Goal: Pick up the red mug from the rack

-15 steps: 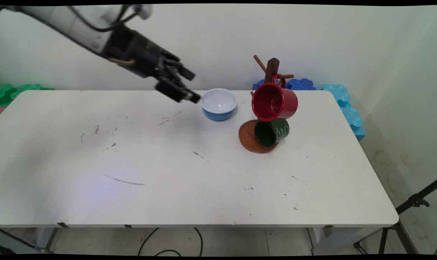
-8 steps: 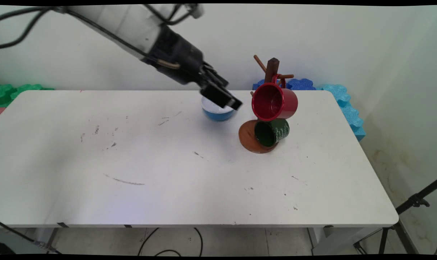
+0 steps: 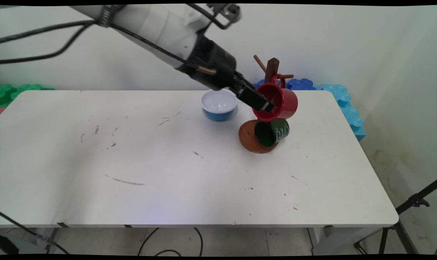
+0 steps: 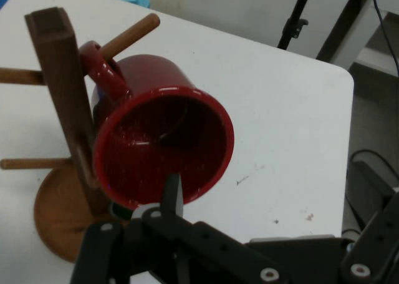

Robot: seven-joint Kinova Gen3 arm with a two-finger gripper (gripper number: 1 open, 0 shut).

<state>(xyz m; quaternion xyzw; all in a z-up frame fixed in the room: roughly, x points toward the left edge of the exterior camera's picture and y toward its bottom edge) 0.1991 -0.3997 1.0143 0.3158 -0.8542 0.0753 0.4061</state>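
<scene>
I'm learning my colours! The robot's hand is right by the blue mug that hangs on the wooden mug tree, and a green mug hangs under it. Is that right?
Not quite: the mug by the gripper is red, not blue. The main view shows the red mug hanging on the wooden mug tree, with the green mug under it. The blue thing is the bowl standing on the table.

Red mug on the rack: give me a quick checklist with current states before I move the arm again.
1. Red mug hangs by its handle on a peg of the wooden rack: ok.
2. Tool lined up with the mug's mouth: ok; in the hand view one finger sits over the lower rim.
3. Tool open or shut: open.
4. Tool holding the mug: not yet.
5. Green mug hangs just below the red one, close to the tool's path: not ok, little room.
6. Blue bowl stands apart, left of the rack's base: ok.
</scene>
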